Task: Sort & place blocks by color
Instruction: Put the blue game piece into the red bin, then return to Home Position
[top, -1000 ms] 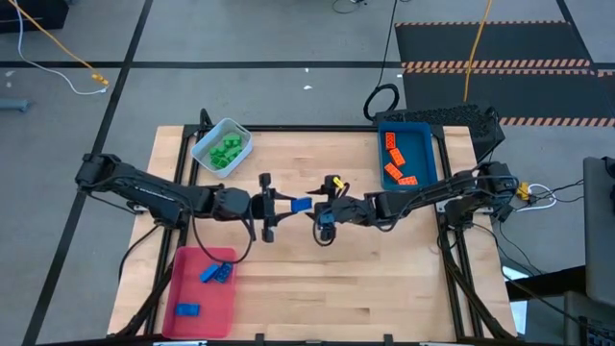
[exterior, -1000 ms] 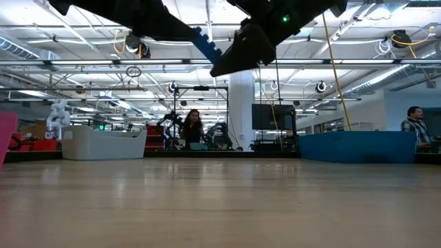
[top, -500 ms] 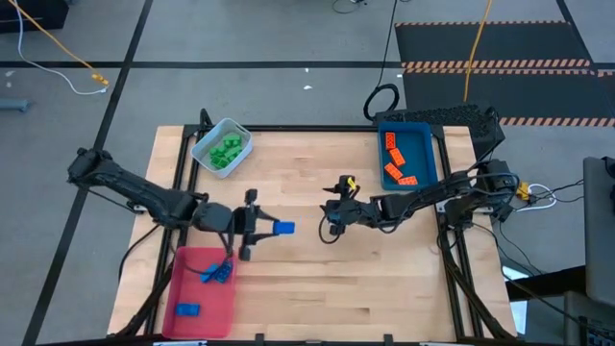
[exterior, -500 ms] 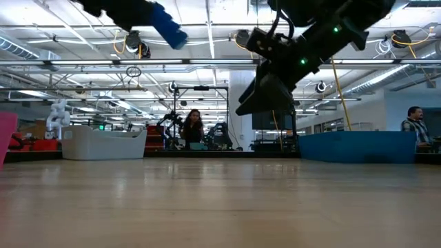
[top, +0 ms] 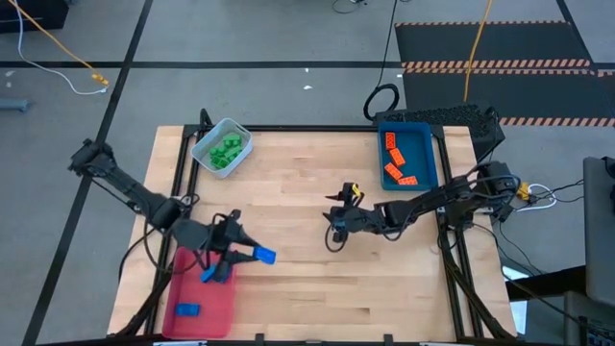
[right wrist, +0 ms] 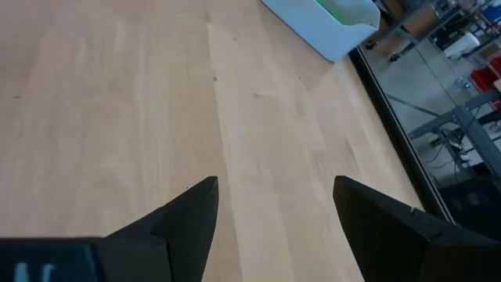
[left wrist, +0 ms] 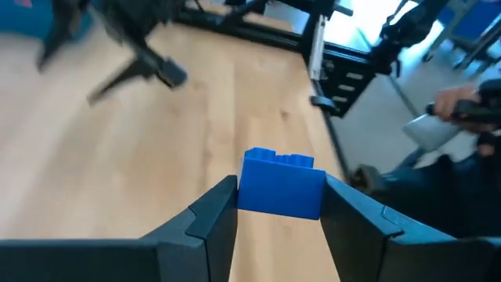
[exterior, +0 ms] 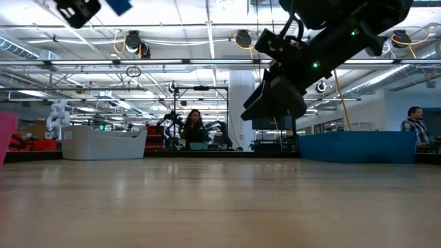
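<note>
My left gripper (top: 252, 254) is shut on a blue studded block (top: 265, 256) and hovers beside the right rim of the red tray (top: 188, 288), which holds three more blue blocks (top: 213, 274). In the low view the gripper (exterior: 83, 9) and block (exterior: 119, 5) are high above the table. My right gripper (top: 332, 222) is open over the table's middle, holding nothing; its wrist view shows spread fingers (right wrist: 188, 211) over bare wood. Green blocks (top: 226, 150) lie in the pale tray (top: 205, 150), and orange blocks (top: 395, 159) lie in the blue tray (top: 420, 161). My left gripper pinches the blue block by its two opposite side faces (left wrist: 249, 188) between the two fingers (left wrist: 210, 215). The fingers come roughly level from the table's left, pointing right. The block is lifted clear of the table, its studded face (left wrist: 279, 157) turned away from the wrist.
The wooden table top (top: 317, 288) lies bare between the trays. Black frame rails (top: 452, 259) run along its left and right sides. A person (exterior: 191, 128) sits in the room behind the table and another (exterior: 414, 124) stands at the far right.
My left gripper has carried the blue block from the table's middle, where it met my right gripper, toward the near left edge, up to the red tray. My right gripper has drawn back a little toward the right and near edges, without the block.
</note>
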`<state>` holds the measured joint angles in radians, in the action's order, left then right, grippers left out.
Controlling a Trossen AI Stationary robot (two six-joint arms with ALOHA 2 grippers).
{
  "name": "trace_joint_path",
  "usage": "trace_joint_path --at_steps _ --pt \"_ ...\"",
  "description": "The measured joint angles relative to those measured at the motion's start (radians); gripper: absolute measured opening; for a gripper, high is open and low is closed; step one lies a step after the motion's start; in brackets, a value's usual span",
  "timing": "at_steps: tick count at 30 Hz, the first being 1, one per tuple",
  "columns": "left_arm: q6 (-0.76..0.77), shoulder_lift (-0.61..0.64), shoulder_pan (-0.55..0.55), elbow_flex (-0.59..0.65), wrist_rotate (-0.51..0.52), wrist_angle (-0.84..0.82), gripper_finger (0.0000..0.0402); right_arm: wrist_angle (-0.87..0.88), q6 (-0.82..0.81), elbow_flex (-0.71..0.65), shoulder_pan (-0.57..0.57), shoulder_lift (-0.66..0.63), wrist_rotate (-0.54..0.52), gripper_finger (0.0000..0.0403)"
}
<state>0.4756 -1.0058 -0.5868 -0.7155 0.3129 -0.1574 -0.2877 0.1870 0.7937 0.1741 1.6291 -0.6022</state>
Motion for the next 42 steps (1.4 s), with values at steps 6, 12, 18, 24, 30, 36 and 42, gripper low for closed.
trace_joint_path --at_steps 6,12,18,24,30,36,42 --pt "0.238 0.000 -0.104 0.000 -0.029 -0.104 0.0165 0.000 0.005 0.000 0.024 0.000 0.001 0.0246" --pt "0.572 0.000 -0.214 0.000 -0.154 -0.260 0.0165 0.002 0.006 0.000 0.058 -0.005 0.000 0.0246" --pt "0.904 0.000 -0.296 0.000 -0.416 -0.375 0.0165 0.000 -0.013 0.000 0.091 -0.068 -0.001 0.0247" --pt "1.065 -0.002 -0.336 0.000 -0.471 -0.412 0.0155 0.001 -0.018 0.000 0.120 -0.143 -0.003 0.0247" --pt "1.134 -0.003 -0.340 0.000 -0.471 -0.417 0.0189 0.012 -0.023 0.000 0.139 -0.166 -0.002 0.0247" --pt "1.157 -0.038 -0.340 0.000 -0.479 -0.430 0.0233 0.046 -0.082 0.000 0.156 -0.165 0.000 0.0247" --pt "1.033 -0.084 -0.336 0.000 -0.486 -0.442 0.0266 0.045 -0.074 0.000 0.156 -0.165 -0.005 0.0247"
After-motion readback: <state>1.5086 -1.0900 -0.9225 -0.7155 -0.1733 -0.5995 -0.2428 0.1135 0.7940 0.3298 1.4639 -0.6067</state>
